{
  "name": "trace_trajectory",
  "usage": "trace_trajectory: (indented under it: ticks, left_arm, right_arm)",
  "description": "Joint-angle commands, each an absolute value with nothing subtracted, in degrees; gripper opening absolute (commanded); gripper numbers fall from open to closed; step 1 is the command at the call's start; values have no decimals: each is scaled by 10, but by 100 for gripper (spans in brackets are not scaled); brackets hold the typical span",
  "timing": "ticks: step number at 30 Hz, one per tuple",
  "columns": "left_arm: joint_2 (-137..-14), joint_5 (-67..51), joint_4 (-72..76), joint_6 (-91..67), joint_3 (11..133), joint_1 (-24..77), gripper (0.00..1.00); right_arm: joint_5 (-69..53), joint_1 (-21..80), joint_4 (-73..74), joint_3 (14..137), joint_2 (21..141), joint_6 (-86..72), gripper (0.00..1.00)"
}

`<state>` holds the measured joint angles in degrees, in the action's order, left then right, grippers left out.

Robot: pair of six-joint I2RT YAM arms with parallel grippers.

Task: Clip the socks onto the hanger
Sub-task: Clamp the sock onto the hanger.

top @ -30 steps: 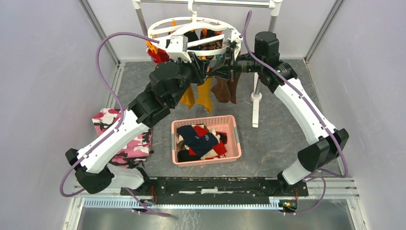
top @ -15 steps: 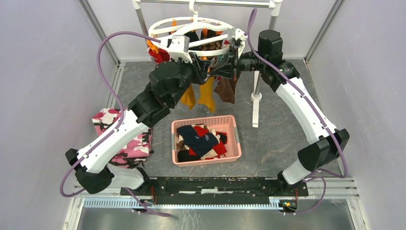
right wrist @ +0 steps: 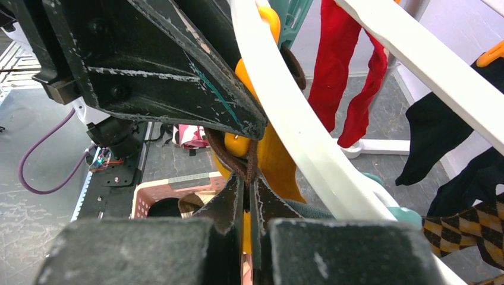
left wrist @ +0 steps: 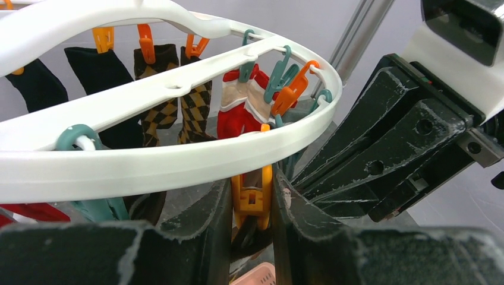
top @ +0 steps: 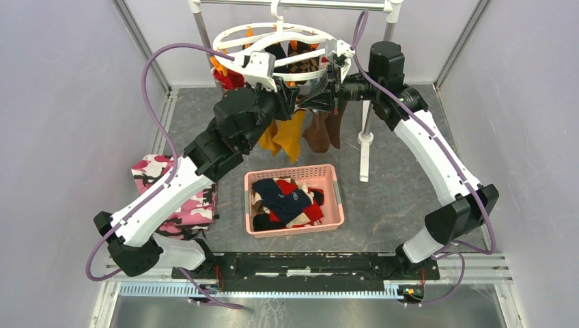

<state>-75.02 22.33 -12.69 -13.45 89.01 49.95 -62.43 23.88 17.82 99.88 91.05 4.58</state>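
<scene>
Camo cloth [top: 174,195]: it lies on the table at the far left, near the left arm, and has no part in this step.

Left gripper [left wrist: 252,205]: its two fingers [left wrist: 205,225] press on the sides of an orange clip [left wrist: 252,193] that hangs under the outer ring. The grip squeezes the clip, which I judge is meant to open its mouth.

Hanger [top: 235,41]: it hangs from the pole at the back, above the table, and leans a little. Several socks are already clipped on it: argyle [left wrist: 156,113], black [left wrist: 95,71], red [left wrist: 238,116], mustard [top: 290,137].

Basket [top: 332,198]: pink, on the table below the hanger. More socks [top: 287,198] lie in it, so the task is not near its end.

Right gripper [right wrist: 248,199]: its jaws are together on the edge of a brown sock [right wrist: 241,160], and they hold this edge up at the bottom of the same orange clip, just under the left fingers.

Step in hand: feeding the brown sock into the clip that is held open.

Hedge: the clip's mouth is hidden behind the fingers, so I cannot tell if the sock edge is already between its teeth.

Next move: it calls for the edge to go a little deeper into the clip, then for the left fingers to let the clip bite, and only after this for the right jaws to part.
</scene>
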Motion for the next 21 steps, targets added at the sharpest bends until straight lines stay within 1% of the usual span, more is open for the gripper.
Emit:
trace_trajectory:
  ticks: [1, 3, 6, 8, 13, 15, 16, 18, 19, 20, 21]
  left_arm:
    - [-746, 208, -116, -90, 888, 504, 2]
    - [-748, 204, -119, -94, 889, 504, 3]
    - [-747, 206, -120, -105, 889, 504, 19]
    - [-743, 205, -119, -113, 888, 504, 28]
    - [-726, 195, -117, -128, 886, 504, 55]
    - [-720, 189, -118, -134, 883, 504, 63]
    - [-716, 188, -119, -137, 882, 504, 64]
    - [-708, 187, -122, -141, 879, 504, 68]
    - [-704, 188, -124, -142, 877, 504, 70]
    - [-698, 187, -129, -143, 875, 504, 72]
    - [-691, 182, -134, -143, 872, 504, 74]
  right_arm:
    - [-637, 234, 162, 1030, 903, 42, 0]
    - [-636, 234, 160, 1029, 903, 40, 0]
    - [-632, 234, 160, 1026, 904, 40, 0]
    - [-631, 235, 160, 1023, 903, 40, 0]
    - [-626, 235, 160, 1015, 901, 41, 2]
    - [-626, 235, 160, 1012, 899, 40, 5]
    - [-625, 234, 161, 1010, 899, 40, 6]
    - [-622, 234, 166, 1009, 897, 46, 11]
    - [-619, 234, 171, 1008, 896, 51, 15]
    - [-619, 234, 178, 1007, 894, 57, 20]
    - [-616, 234, 189, 1006, 893, 67, 28]
